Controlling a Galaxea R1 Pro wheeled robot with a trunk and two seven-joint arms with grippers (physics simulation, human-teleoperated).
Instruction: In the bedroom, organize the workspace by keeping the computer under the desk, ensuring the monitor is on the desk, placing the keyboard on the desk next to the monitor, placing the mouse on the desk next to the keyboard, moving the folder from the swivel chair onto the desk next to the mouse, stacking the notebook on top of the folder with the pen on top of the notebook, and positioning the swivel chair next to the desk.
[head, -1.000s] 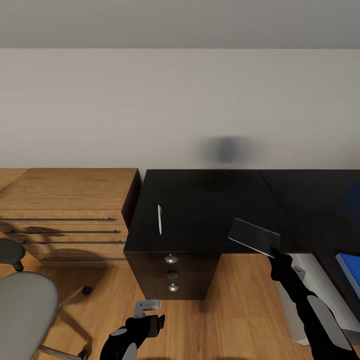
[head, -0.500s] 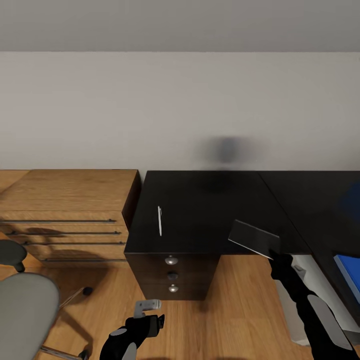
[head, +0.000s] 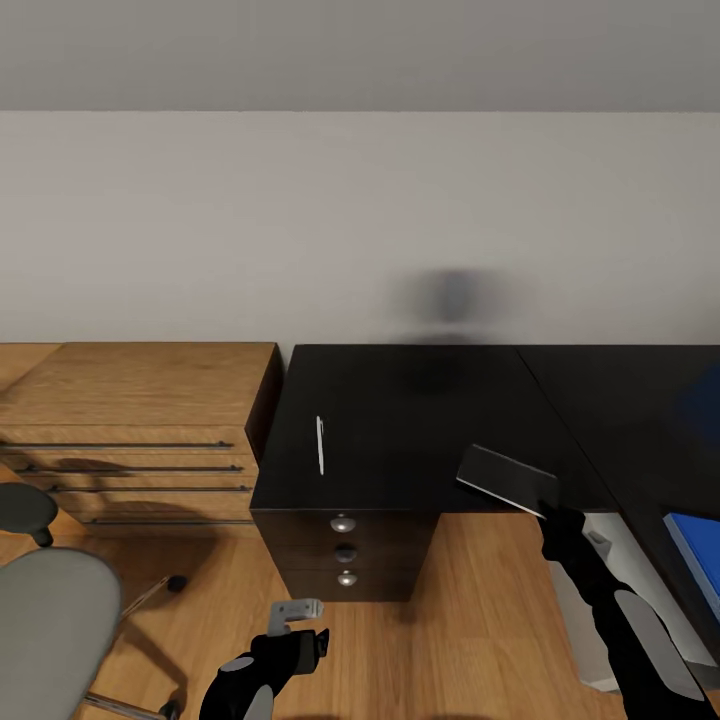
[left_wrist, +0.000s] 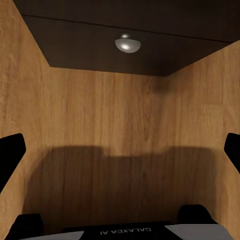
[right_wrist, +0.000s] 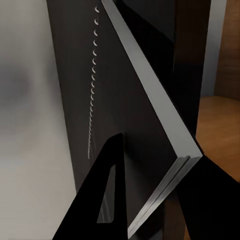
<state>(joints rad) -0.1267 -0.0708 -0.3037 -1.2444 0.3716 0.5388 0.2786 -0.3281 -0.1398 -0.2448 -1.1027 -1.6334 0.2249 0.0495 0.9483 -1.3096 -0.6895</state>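
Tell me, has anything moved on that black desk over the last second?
Hardly anything. The whole picture slid down slightly, so the camera tilted, not the objects. The right gripper keeps its jaws clamped on the notebook at the desk's front edge. The pen lies where it was, and the left gripper hangs unchanged above the floor.

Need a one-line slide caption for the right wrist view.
Right gripper clamped on the dark notebook, held edge-on, spiral holes showing along one side.
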